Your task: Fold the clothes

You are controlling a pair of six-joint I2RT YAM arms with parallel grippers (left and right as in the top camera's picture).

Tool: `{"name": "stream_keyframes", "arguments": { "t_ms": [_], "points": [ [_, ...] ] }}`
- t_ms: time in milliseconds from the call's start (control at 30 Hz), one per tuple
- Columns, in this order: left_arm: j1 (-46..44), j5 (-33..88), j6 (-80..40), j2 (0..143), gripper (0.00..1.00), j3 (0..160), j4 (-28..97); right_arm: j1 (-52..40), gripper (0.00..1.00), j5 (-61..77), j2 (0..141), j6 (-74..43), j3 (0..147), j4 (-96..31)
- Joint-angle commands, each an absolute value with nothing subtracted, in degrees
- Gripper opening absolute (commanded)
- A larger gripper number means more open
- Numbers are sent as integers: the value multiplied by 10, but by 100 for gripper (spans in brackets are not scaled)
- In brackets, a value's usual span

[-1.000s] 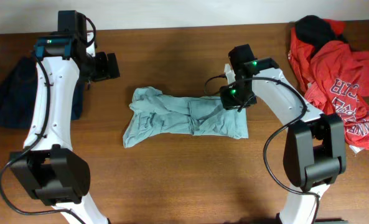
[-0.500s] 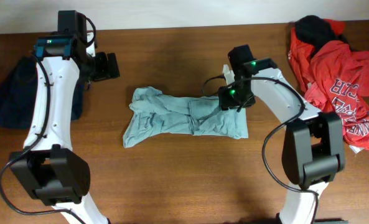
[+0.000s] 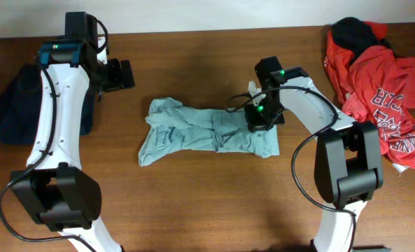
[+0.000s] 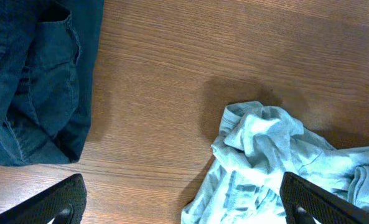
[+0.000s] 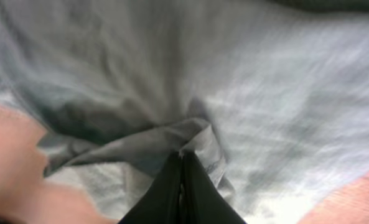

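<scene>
Right fingers (image 5: 169, 194) clamped on grey-blue T-shirt (image 3: 193, 133) fold, arm bent low, left fingers (image 4: 56, 200) wide apart, hovering

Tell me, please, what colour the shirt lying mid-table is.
Plain pale grey-blue; the T-shirt shows best in the overhead view.

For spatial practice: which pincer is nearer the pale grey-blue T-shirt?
Right. The right pincer is shut on the pale grey-blue T-shirt; the left pincer is open, clear of its left end.
</scene>
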State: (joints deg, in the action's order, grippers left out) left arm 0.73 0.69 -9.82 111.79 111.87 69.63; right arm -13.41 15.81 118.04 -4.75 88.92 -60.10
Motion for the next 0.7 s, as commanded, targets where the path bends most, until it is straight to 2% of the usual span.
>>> {"name": "stream_keyframes", "arguments": {
  "t_ms": [0,233,300,333,400,667],
  "points": [
    [5,11,-93,1117,99,1122,697,-149,4,215,1161,-49,884,-620],
    [5,11,-93,1117,99,1122,697,-225,4,236,1155,-49,884,-637],
    [5,11,-93,1117,99,1122,697,-246,20,224,1155,-49,884,-629],
    [5,11,-93,1117,99,1122,697,-256,34,208,1155,-50,884,-620],
    [5,11,-93,1117,99,1122,695,-264,44,173,1155,-65,885,-606],
    [5,11,-93,1117,99,1122,695,-262,48,50,1156,-66,887,-526]
  ]
}}
